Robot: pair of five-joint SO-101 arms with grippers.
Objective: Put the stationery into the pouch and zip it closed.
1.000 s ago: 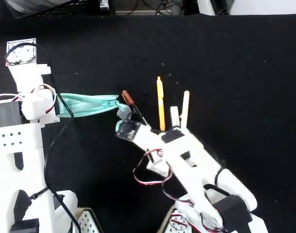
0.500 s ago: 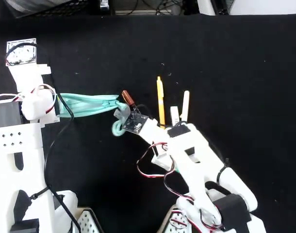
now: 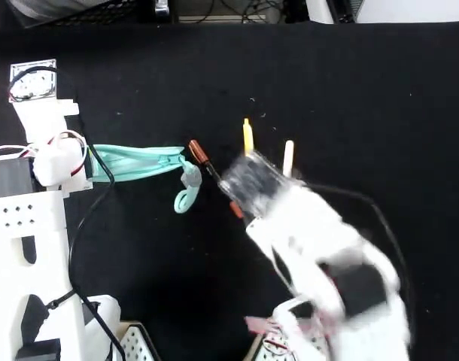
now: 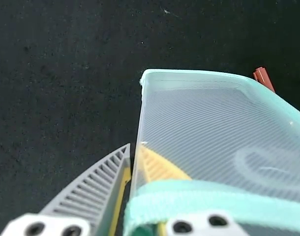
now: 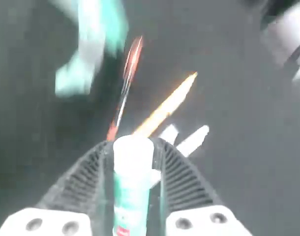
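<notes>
The black worktop carries everything. The right arm's outline is hard to make out in the high view, and it covers the near ends of the things lying ahead of it.

The teal pouch is the largest of the task's things. The left gripper is clamped on one short end of it, and its long axis runs straight out from that gripper toward the right arm. In the left wrist view the pouch wall is see-through and ribbed, and a yellow shape shows through it by the fingers; what that shape is cannot be told. The pouch's far end carries a curled teal zipper loop that hangs down onto the worktop.

The right gripper is closed on a white tube with a teal band, which stands lengthwise between the fingers with its lower part cut off.

Ahead of that gripper lies a red-brown pen, its long axis slanting away toward the pouch's far end, with part of its length under the arm. Beside it a yellow pen points away from the gripper, with its near half hidden. A short white stick lies near the yellow pen, likewise partly covered.
</notes>
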